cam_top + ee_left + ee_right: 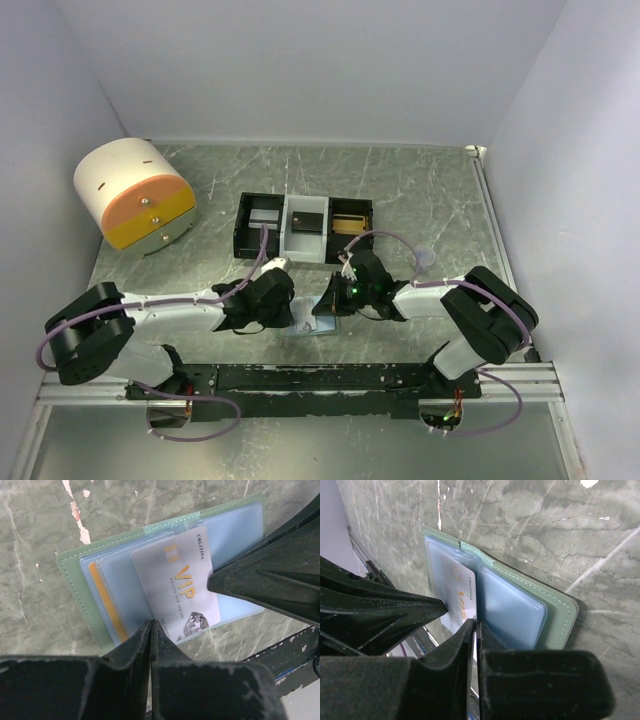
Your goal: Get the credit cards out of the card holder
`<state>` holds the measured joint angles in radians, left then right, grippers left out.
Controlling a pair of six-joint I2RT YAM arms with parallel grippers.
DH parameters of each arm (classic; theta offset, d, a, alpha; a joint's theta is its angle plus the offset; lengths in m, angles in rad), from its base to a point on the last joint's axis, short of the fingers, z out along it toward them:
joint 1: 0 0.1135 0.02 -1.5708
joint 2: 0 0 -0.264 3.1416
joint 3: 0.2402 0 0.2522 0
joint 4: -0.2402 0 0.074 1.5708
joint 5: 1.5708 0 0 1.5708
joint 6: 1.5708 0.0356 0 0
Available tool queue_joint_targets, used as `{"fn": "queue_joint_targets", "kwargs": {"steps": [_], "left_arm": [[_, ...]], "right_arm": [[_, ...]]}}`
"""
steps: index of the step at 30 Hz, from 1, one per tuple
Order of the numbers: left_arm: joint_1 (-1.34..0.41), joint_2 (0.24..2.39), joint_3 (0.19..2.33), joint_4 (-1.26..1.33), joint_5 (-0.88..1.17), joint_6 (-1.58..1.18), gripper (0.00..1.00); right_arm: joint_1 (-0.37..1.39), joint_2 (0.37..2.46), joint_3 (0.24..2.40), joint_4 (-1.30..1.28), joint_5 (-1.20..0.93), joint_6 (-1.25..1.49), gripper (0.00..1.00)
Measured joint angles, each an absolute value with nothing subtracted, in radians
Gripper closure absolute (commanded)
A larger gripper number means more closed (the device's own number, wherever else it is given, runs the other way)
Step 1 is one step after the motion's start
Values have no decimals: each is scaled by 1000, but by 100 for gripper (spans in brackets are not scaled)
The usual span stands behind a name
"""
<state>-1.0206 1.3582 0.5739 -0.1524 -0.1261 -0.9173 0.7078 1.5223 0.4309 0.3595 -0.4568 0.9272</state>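
Observation:
The card holder [70, 575] lies open on the marbled table, sage-green outside with pale blue sleeves inside; it also shows between both arms in the top view [318, 324]. A white credit card [180, 580] printed "VIP" lies slanted across its middle, partly out of a sleeve. An orange card edge [107, 605] sits in the left sleeve. My left gripper [151, 625] is shut, tips at the white card's lower left corner. My right gripper [476, 625] is shut, tips at the card's opposite edge beside the holder's fold [555, 615]. The white card's edge shows between the right jaws, nothing between the left.
A black-and-white three-compartment tray [303, 228] stands just behind the holder. A round white-and-orange object [135, 195] sits at the back left. The table's front rail [330, 378] runs close in front of the holder. White walls enclose the table on three sides.

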Motion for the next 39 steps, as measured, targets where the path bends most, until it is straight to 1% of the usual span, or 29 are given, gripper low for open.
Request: {"fn": "queue_joint_targets", "kwargs": {"steps": [3, 6, 17, 18, 21, 23, 25, 29, 34, 39], "left_arm": [[-1031, 1374, 599, -184, -139, -929, 88], [-1038, 1385, 626, -226, -157, -933, 88], [-1039, 1345, 608, -268, -174, -943, 88], [-1039, 1345, 608, -268, -175, -943, 88], [-1039, 1345, 607, -268, -175, -943, 88], [-1039, 1345, 607, -268, -175, -943, 89], [-1039, 1345, 607, -268, -175, -943, 89], [-1039, 1345, 607, -268, -175, -943, 89], [-1039, 1345, 607, -270, -176, -944, 87], [-1039, 1328, 605, -273, -175, -942, 77]], "right_arm": [[708, 1522, 431, 366, -458, 935, 87], [708, 1523, 431, 381, -463, 945, 80], [708, 1579, 431, 447, -498, 962, 80], [708, 1584, 431, 451, -504, 962, 81], [708, 1592, 431, 460, -514, 962, 88], [708, 1595, 431, 463, -517, 963, 97], [708, 1597, 431, 463, -518, 964, 100], [708, 1575, 430, 443, -501, 965, 100], [705, 1493, 424, 384, -455, 949, 100], [695, 1467, 418, 354, -442, 937, 100]]}}
